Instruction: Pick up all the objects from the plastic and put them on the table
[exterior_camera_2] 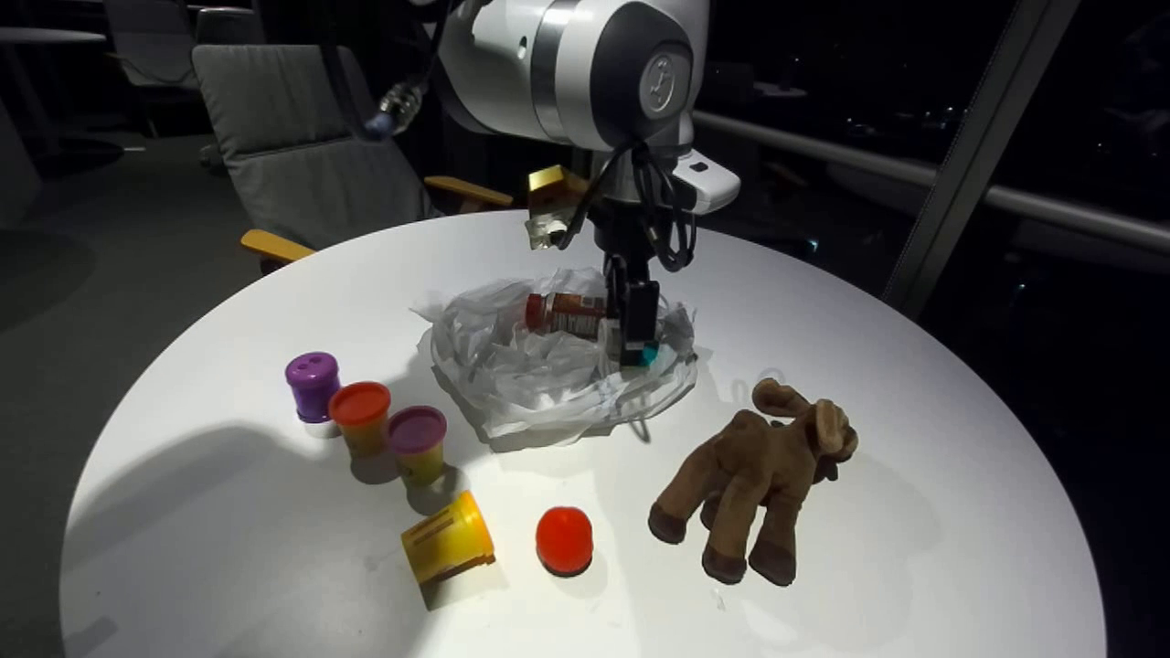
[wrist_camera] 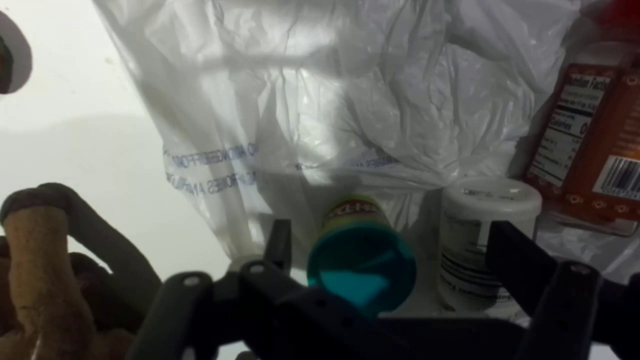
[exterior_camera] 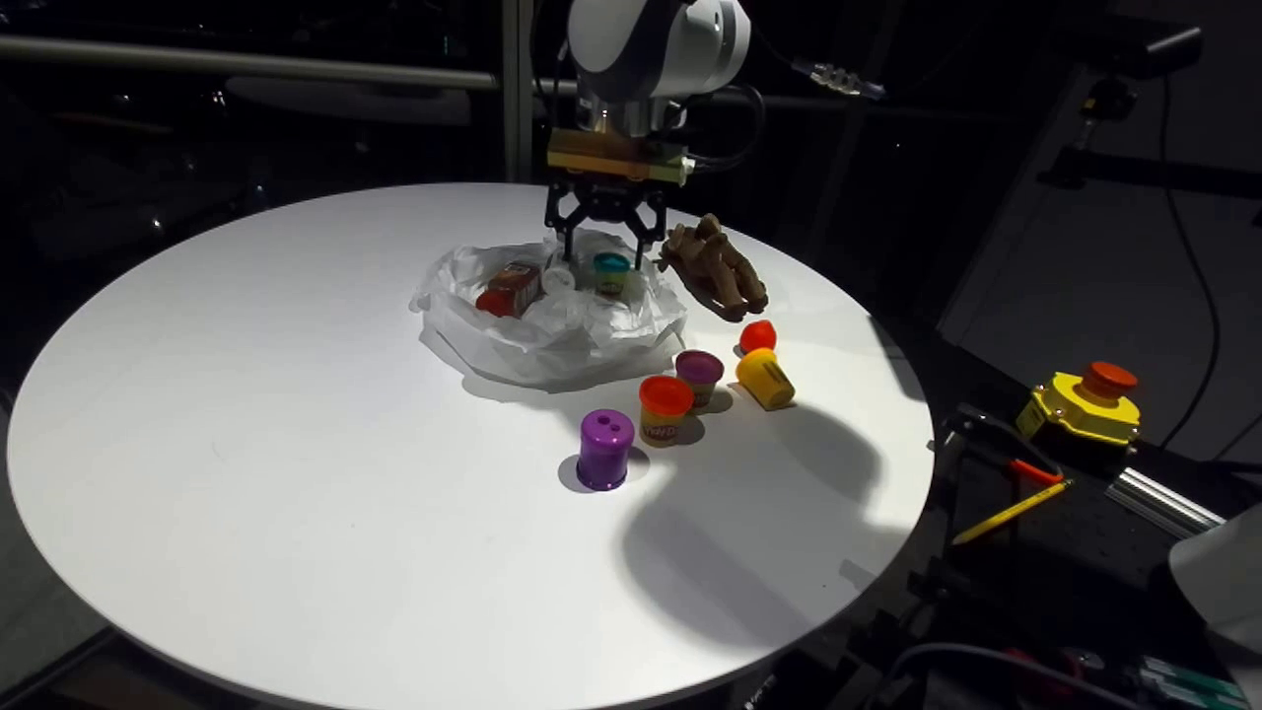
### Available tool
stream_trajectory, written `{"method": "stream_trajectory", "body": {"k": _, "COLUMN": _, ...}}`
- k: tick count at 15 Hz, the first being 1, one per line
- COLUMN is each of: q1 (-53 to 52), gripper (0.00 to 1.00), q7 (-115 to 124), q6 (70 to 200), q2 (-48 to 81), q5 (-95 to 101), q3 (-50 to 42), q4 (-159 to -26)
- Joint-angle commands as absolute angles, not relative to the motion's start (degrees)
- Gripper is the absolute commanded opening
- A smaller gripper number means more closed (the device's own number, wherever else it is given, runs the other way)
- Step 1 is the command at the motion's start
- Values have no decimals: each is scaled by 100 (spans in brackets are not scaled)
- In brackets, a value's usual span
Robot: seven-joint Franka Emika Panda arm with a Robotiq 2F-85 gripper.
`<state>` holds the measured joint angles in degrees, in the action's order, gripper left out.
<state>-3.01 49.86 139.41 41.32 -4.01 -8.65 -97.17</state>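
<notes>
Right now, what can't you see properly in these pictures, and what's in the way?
Teal-lidded Play-Doh tub: mostly hidden behind the jaws in an exterior view.
White jar: in the wrist view, the jaws cover part of its label; top print is too blurred.
Red-capped bottle: cut off by the wrist view's right edge.
Brown stuffed animal: cut off by that view's left and bottom edges.
Dark thing: too cropped by the left edge there to name.

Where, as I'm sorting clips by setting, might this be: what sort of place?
Probably an office or lounge used as a robotics lab: a robot arm over a round white table, what looks like an emergency stop button, and a grey chair.
</notes>
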Motion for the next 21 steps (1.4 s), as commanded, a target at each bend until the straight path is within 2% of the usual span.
{"method": "stream_trajectory", "body": {"k": 1, "q1": -221, "gripper": 100, "q7": 5151, "q6": 13877, "q2": 4343, "q5": -582, "q3": -869, "q4": -9359}}
{"method": "stream_trajectory", "body": {"k": 7, "q1": -121, "gripper": 100, "q7": 5141, "q6": 13853, "q2": 4434, "q5": -814, "q3": -803, "q4": -9234}}
{"method": "stream_trajectory", "body": {"k": 9, "q1": -105, "gripper": 73, "q7": 5138, "q6": 13843, "q2": 4444, "q5": -872, "q3": -800, "q4": -9213}}
{"method": "stream_trajectory", "body": {"k": 14, "q1": -110, "gripper": 33, "q7": 5144, "q6": 13816, "q2": 4475, "q5": -916, "q3": -815, "q4": -9191}}
{"method": "stream_trajectory", "body": {"k": 15, "q1": -111, "gripper": 28, "q7": 5151, "q6": 13803, "q2": 4472, "q5": -910, "q3": -825, "q4": -9183}}
{"method": "stream_trajectory", "body": {"k": 21, "q1": -99, "gripper": 27, "q7": 5191, "q6": 13784, "q2": 4407, "q5": -909, "q3": -840, "q4": -9275}}
